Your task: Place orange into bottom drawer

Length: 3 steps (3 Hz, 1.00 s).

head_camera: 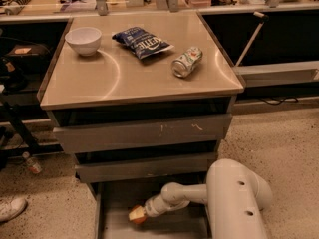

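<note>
The end effector [141, 214] is seen low in the frame, reached into the open bottom drawer [112, 204] from the right at the tip of a white arm [233, 198]. It is closed around the orange [135, 215], which is held at its very tip, a pale part of the end effector being laid over the fruit's upper left side. The orange is thus located inside the bottom drawer, over the flat grey floor and nearer the left wall than the right. Whether the fruit is touching the floor cannot be told.

The bottom drawer is pulled out toward the camera beneath two closed drawers. Directly above it the middle drawer [144, 167] is seen, and above that the wider top drawer [142, 131], whose front panel is marked with pale scratches right of centre.

On the bench [99, 83] three things are laid out, well apart from each other. A white bowl [83, 40] is placed upright near the back left corner. A dark blue crisp bag [142, 42] is laid flat near the back centre. A green and white can [187, 61] is left on its side to the right of the bag.

At the lower left edge, a white shoe [10, 209] is seen on the speckled floor.
</note>
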Each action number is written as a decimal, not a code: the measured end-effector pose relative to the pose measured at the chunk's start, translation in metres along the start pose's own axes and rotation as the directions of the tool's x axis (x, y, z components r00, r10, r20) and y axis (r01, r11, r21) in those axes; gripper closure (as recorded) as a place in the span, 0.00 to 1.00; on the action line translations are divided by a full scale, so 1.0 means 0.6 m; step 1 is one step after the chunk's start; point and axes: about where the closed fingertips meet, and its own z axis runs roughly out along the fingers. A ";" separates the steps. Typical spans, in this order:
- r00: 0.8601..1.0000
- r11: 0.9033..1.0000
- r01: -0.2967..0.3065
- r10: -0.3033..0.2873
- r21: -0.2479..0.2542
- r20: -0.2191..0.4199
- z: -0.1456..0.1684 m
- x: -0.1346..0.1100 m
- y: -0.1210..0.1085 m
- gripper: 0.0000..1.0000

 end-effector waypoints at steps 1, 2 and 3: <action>1.000 1.000 -0.001 0.001 -0.005 0.003 0.010 -0.018 -0.007 1.00; 1.000 1.000 -0.010 0.010 -0.001 0.013 0.014 -0.021 -0.014 1.00; 0.999 1.000 -0.025 0.025 -0.002 0.022 0.019 -0.017 -0.023 1.00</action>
